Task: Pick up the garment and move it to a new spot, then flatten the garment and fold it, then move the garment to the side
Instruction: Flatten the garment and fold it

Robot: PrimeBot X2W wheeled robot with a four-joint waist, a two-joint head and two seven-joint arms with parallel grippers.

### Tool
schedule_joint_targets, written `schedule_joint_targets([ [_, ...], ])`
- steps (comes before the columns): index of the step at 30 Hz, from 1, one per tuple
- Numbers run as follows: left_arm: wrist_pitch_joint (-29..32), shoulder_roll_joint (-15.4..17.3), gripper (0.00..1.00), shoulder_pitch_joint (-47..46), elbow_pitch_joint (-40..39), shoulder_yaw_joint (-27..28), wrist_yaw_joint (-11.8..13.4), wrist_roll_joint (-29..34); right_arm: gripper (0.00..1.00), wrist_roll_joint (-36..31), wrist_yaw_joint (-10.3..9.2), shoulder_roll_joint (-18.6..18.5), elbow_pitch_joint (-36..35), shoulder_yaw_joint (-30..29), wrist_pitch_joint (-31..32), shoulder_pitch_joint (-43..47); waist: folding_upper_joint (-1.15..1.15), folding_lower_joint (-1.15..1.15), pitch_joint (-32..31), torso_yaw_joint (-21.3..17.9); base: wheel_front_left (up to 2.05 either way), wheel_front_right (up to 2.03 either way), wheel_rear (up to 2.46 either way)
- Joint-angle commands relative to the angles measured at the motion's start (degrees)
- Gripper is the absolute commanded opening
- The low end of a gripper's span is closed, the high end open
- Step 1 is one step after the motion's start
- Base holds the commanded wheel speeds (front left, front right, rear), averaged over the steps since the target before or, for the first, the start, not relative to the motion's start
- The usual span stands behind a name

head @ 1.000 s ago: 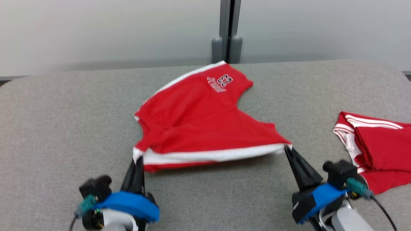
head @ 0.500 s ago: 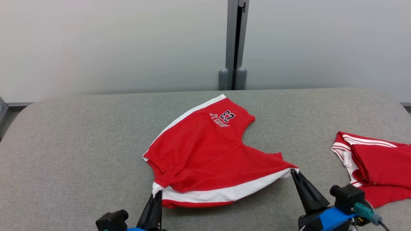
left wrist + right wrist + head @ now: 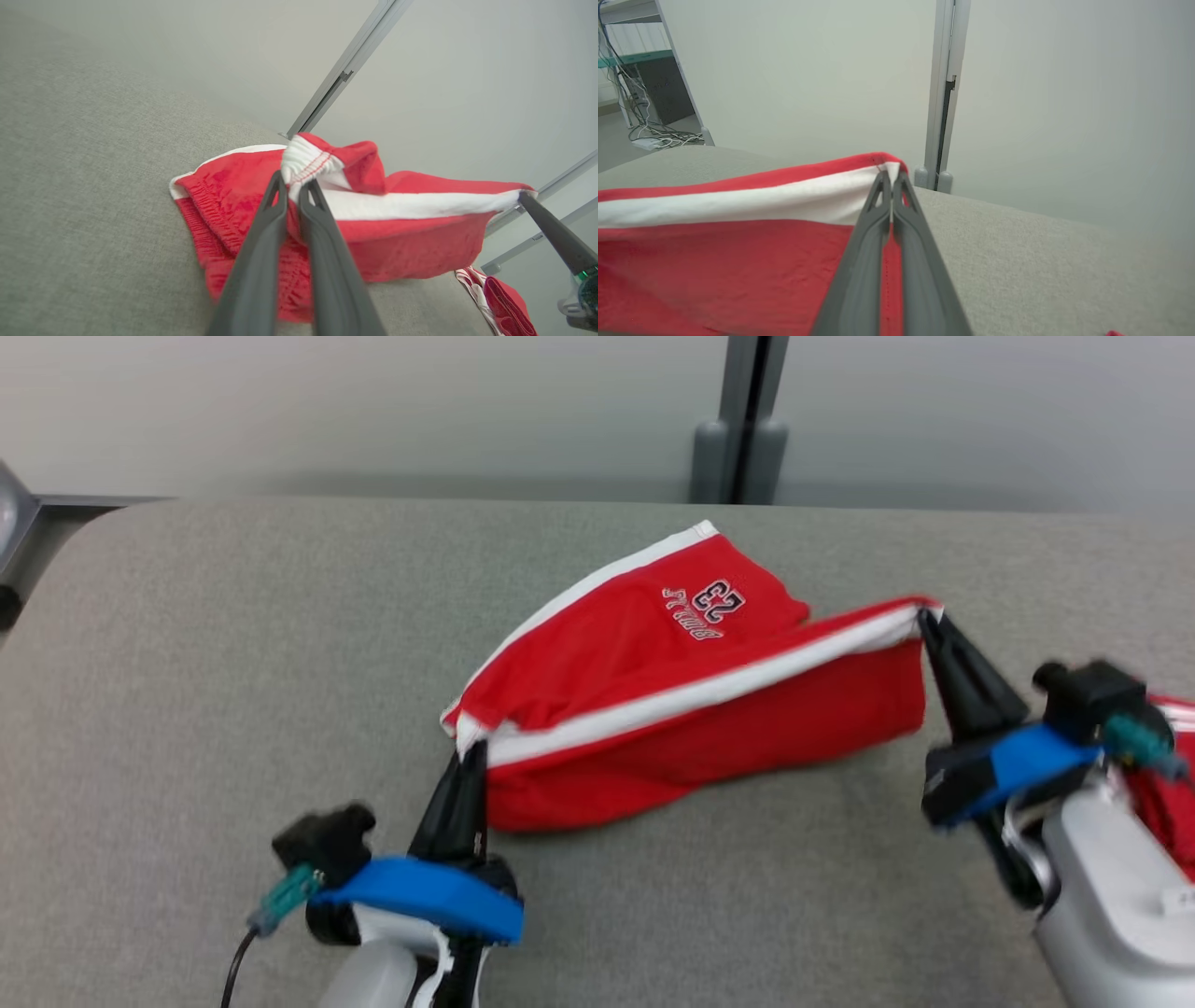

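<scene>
Folding garment [image 3: 709, 728]: carry striped edge over

Nearest, left gripper [image 3: 472, 756] pinched on waistband corner; farther, right gripper [image 3: 926, 616] pinched on hem corner. Garment mid-tabletop [image 3: 233, 616], near half raised. Best: stripe taut, level, land on far edge.

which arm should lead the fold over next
Probably right: the right gripper holds the red shorts' hem corner lifted, beside the printed leg; the left gripper holds the waistband end lower.

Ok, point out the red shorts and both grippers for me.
red shorts [image 3: 709, 733]: head view, on the red panel under the white stripe.
left gripper [image 3: 473, 756]: head view, at the fingertips pinching the waistband corner.
right gripper [image 3: 926, 618]: head view, at the fingertips pinching the stripe's other end.
</scene>
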Motion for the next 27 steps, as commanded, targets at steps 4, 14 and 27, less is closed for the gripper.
schedule_joint_targets([
  [4,-0.26,0.00,0.00,-5.88,-0.46,-2.84,1.49,-2.62,0.00,-0.61,0.01,-2.25,3.58,1.83,-0.18,-8.77,0.00,-0.01,6.99,4.41,0.00,0.00,0.00],
  [14,-0.22,-0.03,0.00,-14.82,-2.47,-6.89,6.20,-8.13,0.00,-1.79,0.01,-4.88,11.52,6.23,-0.18,-24.00,0.00,-0.01,14.98,8.24,0.00,0.00,0.00],
  [27,-0.21,-0.04,0.00,-21.81,-5.19,-10.78,10.71,-13.42,0.00,-4.71,0.01,-6.23,21.06,9.61,-0.18,-37.32,0.00,-0.01,22.64,11.79,0.00,0.00,0.00],
])
